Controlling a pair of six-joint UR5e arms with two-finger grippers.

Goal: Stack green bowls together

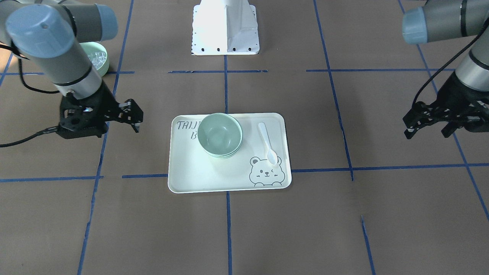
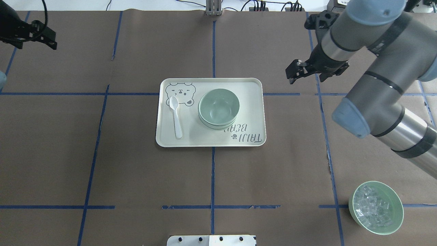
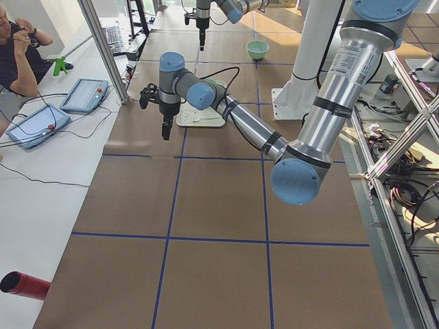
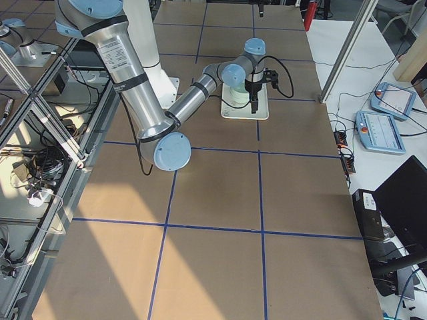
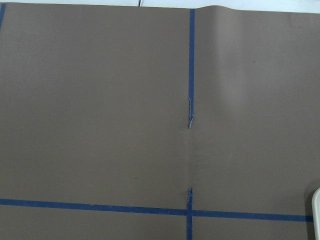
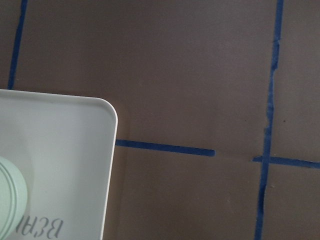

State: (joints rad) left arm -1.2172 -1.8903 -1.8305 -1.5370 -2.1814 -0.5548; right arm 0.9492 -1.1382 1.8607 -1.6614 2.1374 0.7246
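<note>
The green bowls (image 2: pixel 218 108) sit nested in one stack on the pale bear-printed tray (image 2: pixel 205 140), right of its middle in the overhead view. The stack also shows in the front-facing view (image 1: pixel 220 133). My right gripper (image 2: pixel 295 71) hangs open and empty above the table, just beyond the tray's far right corner. In the front-facing view it (image 1: pixel 131 116) is left of the tray (image 1: pixel 198 172). The right wrist view shows that tray corner (image 6: pixel 75 150) and a sliver of the stack (image 6: pixel 7 200). My left gripper (image 2: pixel 44 36) is open and empty at the far left, well away from the tray.
A white spoon (image 2: pixel 177 117) lies on the tray's left part beside the bear print. A separate green bowl of clear cubes (image 2: pixel 375 207) stands near the table's near right. The robot's white base (image 1: pixel 225 26) is behind. An operator (image 3: pixel 17 55) sits by tablets.
</note>
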